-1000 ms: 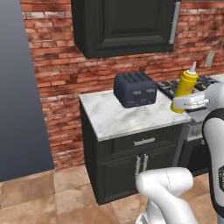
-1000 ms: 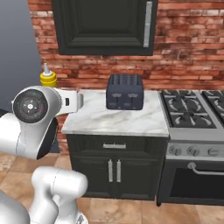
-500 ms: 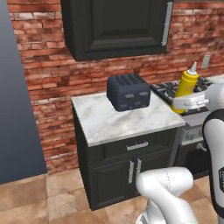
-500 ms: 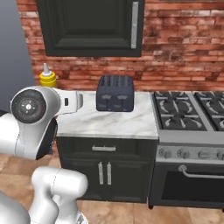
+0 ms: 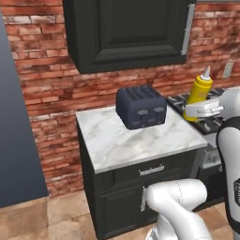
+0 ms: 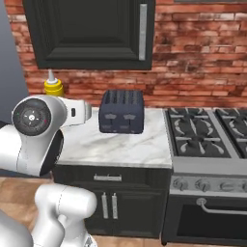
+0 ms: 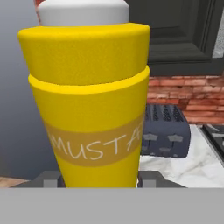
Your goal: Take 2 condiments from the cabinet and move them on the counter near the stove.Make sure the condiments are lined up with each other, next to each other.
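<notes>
- Bottle (image 7: 87, 100): yellow squeeze bottle, stepped shoulder near the top, white nozzle base above. A tan band around the body carries pale lettering reading "MUSTA"; the rest wraps out of sight.
- In the left base view the bottle (image 5: 198, 96) stands upright with a white pointed nozzle; in the right base view only its cap and nozzle (image 6: 53, 86) rise above the arm.
- Claw (image 7: 98, 179): closed on the lower body of the bottle, one dark finger (image 7: 151, 178) on each side. The bottle is held in the air, clear of any surface.
- Claw in the left base view (image 5: 191, 111): white hand reaching in level, gripping the bottle base.
- Toaster (image 5: 140, 106): dark blue-grey, slotted, beyond the claw in the hand view and to its right there (image 7: 166, 130).
- Counter (image 5: 131, 140): white marble with grey veins, below the claw level; the toaster sits on it.
- Stove (image 6: 205, 137): black grates, adjoining the counter.
- Cabinet (image 6: 89, 31): black, panelled, door closed, above the claw, with a grey bar handle (image 6: 143, 31).
- Brick wall (image 6: 198, 53): behind counter and stove.
</notes>
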### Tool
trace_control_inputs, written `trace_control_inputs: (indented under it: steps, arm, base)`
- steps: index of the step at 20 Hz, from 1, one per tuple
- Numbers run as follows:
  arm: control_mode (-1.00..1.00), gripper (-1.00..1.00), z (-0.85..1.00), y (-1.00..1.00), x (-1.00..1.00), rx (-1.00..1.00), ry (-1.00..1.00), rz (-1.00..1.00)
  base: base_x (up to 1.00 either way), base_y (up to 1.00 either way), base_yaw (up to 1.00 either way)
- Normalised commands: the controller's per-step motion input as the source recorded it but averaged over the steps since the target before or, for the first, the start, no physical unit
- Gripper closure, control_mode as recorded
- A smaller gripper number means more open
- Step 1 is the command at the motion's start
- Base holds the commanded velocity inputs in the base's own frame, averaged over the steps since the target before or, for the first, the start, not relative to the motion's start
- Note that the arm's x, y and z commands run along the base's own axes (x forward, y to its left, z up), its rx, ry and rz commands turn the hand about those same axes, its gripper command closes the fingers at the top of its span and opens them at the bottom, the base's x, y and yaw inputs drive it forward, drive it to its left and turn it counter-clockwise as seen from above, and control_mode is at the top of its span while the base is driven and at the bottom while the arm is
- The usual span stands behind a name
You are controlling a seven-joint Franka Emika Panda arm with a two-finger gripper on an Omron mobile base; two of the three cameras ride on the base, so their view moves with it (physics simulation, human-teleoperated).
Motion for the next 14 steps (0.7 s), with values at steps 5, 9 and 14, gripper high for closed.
trace_control_inputs:
  steps: [5, 9, 14]
  arm:
    - [1.00, 1.00, 0.00, 0.00, 0.00, 0.00, 0.00, 0.00]
    - [1.00, 1.00, 0.00, 0.00, 0.00, 0.00, 0.00, 0.00]
    - [1.00, 1.00, 0.00, 0.00, 0.00, 0.00, 0.00, 0.00]
  base:
    - [0.51, -0.02, 0.02]
    - [0.52, -0.04, 0.03]
    - [0.50, -0.09, 0.02]
